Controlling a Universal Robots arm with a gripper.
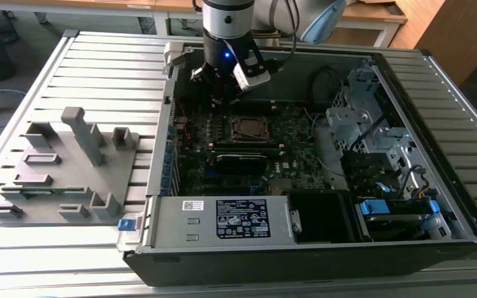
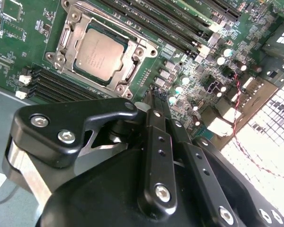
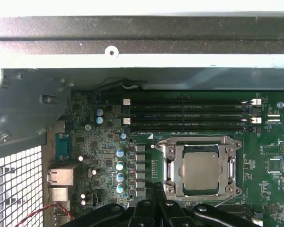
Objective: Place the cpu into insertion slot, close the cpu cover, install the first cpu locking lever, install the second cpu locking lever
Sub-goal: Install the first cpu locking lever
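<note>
The cpu (image 3: 202, 171) lies flat in the insertion slot (image 3: 169, 163), its grey metal top showing through the window of the cpu cover (image 3: 199, 146). The silver cover frame (image 2: 71, 34) lies down around the chip (image 2: 98, 53). Thin metal lever rods run along the socket's sides (image 3: 233, 163). My gripper (image 2: 154, 97) hangs above the board beside the socket, fingers together with nothing between them. In the first wrist view its black fingertips (image 3: 157, 188) sit just off the socket's corner. In the exterior view the gripper (image 1: 220, 90) is behind the socket (image 1: 249, 129).
Open computer case on a slatted table. Long black memory slots (image 3: 189, 113) run beside the socket. A power supply with a white label (image 1: 240, 220) is at the front, a drive cage (image 1: 371, 124) at the exterior view's right, a grey fixture tray (image 1: 64, 167) at its left.
</note>
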